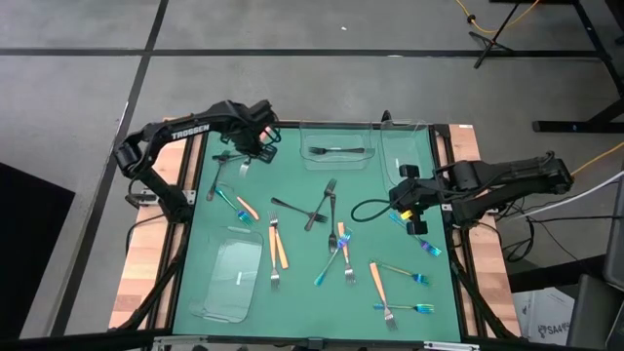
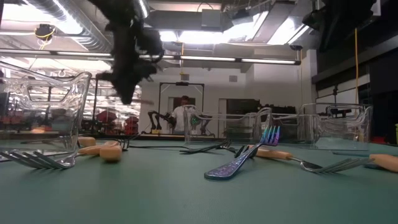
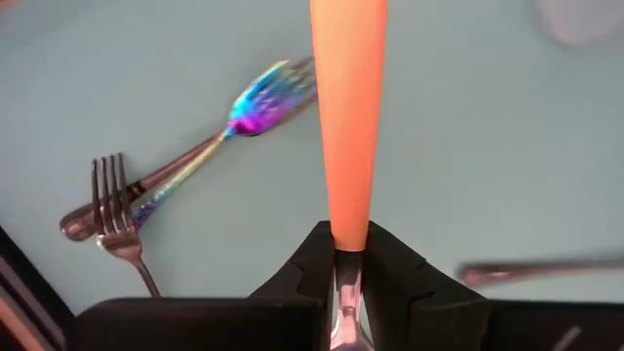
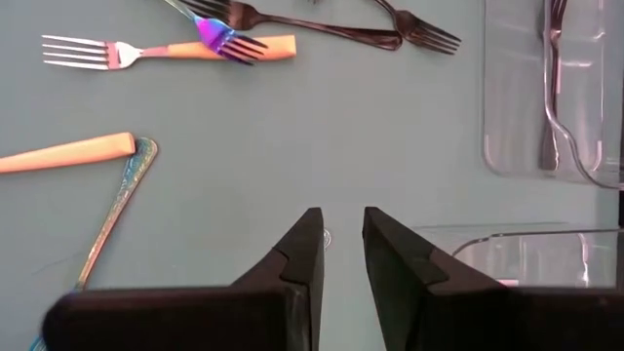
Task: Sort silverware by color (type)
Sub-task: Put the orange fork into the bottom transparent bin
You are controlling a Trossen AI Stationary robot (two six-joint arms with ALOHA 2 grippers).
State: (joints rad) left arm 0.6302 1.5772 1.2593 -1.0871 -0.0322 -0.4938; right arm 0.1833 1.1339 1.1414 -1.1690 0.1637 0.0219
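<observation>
You're looking straight down on a green desk [image 1: 302, 292] strewn with silverware [image 1: 331, 239]: black, orange-handled and iridescent forks, mostly across its middle and near-right part. Your left gripper [image 1: 255, 144] sits over the far-left corner beside a few forks, and your right gripper [image 1: 414, 207] hangs at the right edge. One clear tray [image 1: 337, 158] at the far side holds a black fork, another clear tray [image 1: 226, 283] lies near-left.

In the left wrist view the orange handle [image 3: 349, 117] runs off the frame's top, and its metal end shows between the left gripper's [image 3: 348, 278] fingers. A blurred utensil [image 3: 541, 270] is cut by the frame edge. In the low view the person [image 2: 184, 115] is too small to make out.
</observation>
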